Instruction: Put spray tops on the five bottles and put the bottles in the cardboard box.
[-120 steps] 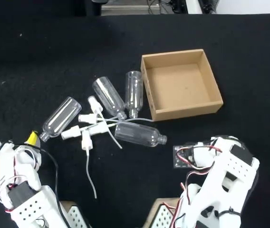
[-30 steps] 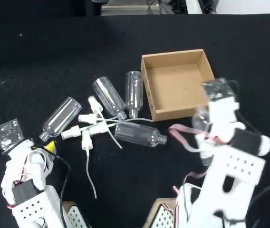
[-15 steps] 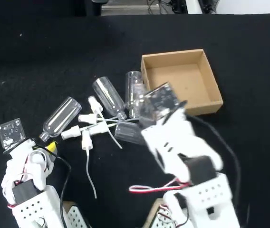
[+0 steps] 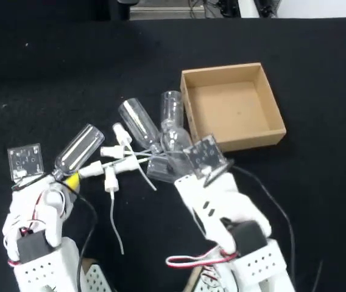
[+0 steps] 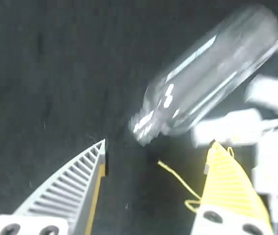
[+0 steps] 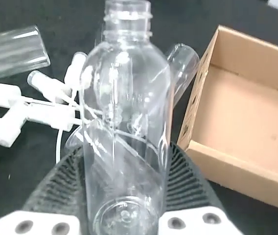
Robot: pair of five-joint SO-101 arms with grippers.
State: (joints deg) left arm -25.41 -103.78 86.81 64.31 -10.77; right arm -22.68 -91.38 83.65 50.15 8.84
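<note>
In the right tool (image 6: 125, 161), a clear bottle (image 6: 125, 93), neck outward.

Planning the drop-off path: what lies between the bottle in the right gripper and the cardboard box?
Another clear bottle lies between the held bottle and the cardboard box, close beside the box's wall; the right wrist view shows it.

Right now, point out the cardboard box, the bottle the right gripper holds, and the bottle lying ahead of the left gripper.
cardboard box (image 4: 231, 109), high view, bare floor.
held bottle (image 6: 124, 122), right wrist view, mid-body.
lying bottle (image 5: 212, 78), left wrist view, clear side wall.
</note>
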